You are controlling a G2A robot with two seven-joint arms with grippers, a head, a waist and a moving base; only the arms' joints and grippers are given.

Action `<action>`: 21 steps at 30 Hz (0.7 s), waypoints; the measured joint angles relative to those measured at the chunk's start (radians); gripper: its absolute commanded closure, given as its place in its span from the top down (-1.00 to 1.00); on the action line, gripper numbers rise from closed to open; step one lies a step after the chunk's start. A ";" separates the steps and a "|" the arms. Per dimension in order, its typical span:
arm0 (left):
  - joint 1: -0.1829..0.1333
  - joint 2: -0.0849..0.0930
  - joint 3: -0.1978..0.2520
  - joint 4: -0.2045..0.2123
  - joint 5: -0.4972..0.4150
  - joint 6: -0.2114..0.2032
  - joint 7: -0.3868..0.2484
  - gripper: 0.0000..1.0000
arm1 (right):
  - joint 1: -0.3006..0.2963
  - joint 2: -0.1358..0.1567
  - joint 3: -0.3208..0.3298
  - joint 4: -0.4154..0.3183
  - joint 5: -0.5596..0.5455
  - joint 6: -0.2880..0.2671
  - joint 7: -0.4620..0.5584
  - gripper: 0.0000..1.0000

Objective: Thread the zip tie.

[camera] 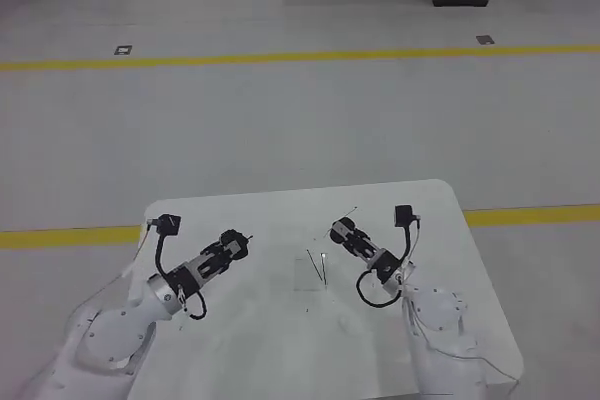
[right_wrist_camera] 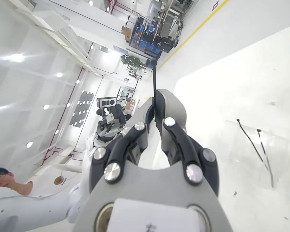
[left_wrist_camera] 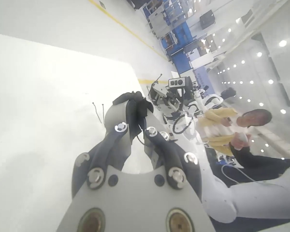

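We judge the task to be at an early stage: two ties are picked up, one in each end effector, nothing is threaded yet.

The right end effector (right_wrist_camera: 157, 100) is closed on a black zip tie (right_wrist_camera: 155, 80), above the right half of the worktop (right_wrist_camera: 232, 85). The tie stands out straight beyond the fingertips, w/ its head (right_wrist_camera: 153, 61) free in the air at the far end. The rest of the strap goes down btw. the fingers and is hidden there. No loop is visible and the tail is not in the head.

The left end effector (left_wrist_camera: 135, 102) is above the left half of the worktop, well apart from the right one. Its black tips are pressed together. A thin black zip tie runs btw. its fingers.

Two spare zip ties (right_wrist_camera: 250, 140) lie flat on a clear sheet (right_wrist_camera: 279, 143) in the middle of the worktop, btw. the two arms and a bit nearer than the tips. Neither of them is touched.

What is left, in our opinion, is nearly everything: to bring tail and head together, prob. w/ help of the left arm, to push the tail through the head, and to pull it so that a loop closes. The opening in the head is small and the strap is thin, so the alignment may fail easily.
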 measured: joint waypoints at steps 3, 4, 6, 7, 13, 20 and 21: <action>-0.003 0.000 0.010 0.003 0.014 0.009 0.001 -1.00 | -0.001 0.007 -0.021 -0.032 0.001 0.000 -0.006 -1.00; -0.003 0.000 0.011 0.003 0.015 0.009 0.001 -1.00 | -0.001 0.007 -0.021 -0.033 0.001 0.000 -0.006 -1.00; -0.003 0.000 0.010 0.003 0.015 0.009 0.001 -1.00 | -0.001 0.007 -0.020 -0.031 0.002 0.000 -0.006 -1.00; -0.003 0.000 0.010 0.003 0.014 0.009 0.001 -1.00 | -0.001 0.007 -0.020 -0.031 0.002 0.000 -0.006 -1.00; -0.008 -0.001 0.029 0.001 0.041 0.019 0.014 -1.00 | -0.002 0.008 -0.043 -0.040 -0.011 0.000 -0.029 -1.00; -0.026 -0.012 0.137 -0.017 0.190 0.096 0.115 -1.00 | -0.013 0.024 -0.153 -0.071 -0.134 0.000 -0.173 -1.00; -0.028 -0.013 0.152 -0.018 0.203 0.112 0.125 -1.00 | -0.014 0.029 -0.174 -0.073 -0.161 0.000 -0.206 -1.00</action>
